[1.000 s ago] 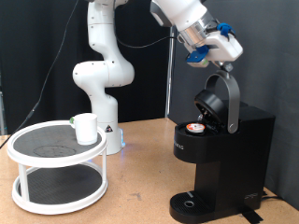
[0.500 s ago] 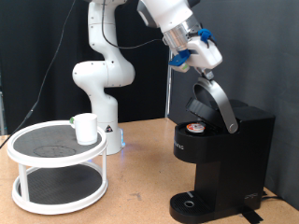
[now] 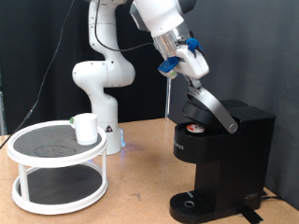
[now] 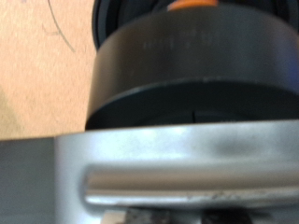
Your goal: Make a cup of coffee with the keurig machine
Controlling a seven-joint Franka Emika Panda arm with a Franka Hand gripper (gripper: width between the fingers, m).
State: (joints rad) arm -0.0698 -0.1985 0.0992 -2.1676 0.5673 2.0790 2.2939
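The black keurig machine stands at the exterior view's right with its hinged lid part way down. A small pod with an orange top sits in the open brew chamber. My gripper, with blue parts, is at the upper end of the lid's silver handle. The wrist view shows the silver handle very close, the black chamber behind it and a sliver of the orange pod top. The white cup stands on the rack at the left, far from the gripper.
A white round two-tier rack stands at the exterior view's left on the wooden table. The arm's white base is behind it. The machine's round drip tray has nothing on it.
The gripper has moved left and down with the handle. The lid has swung from nearly upright to part way down over the pod.
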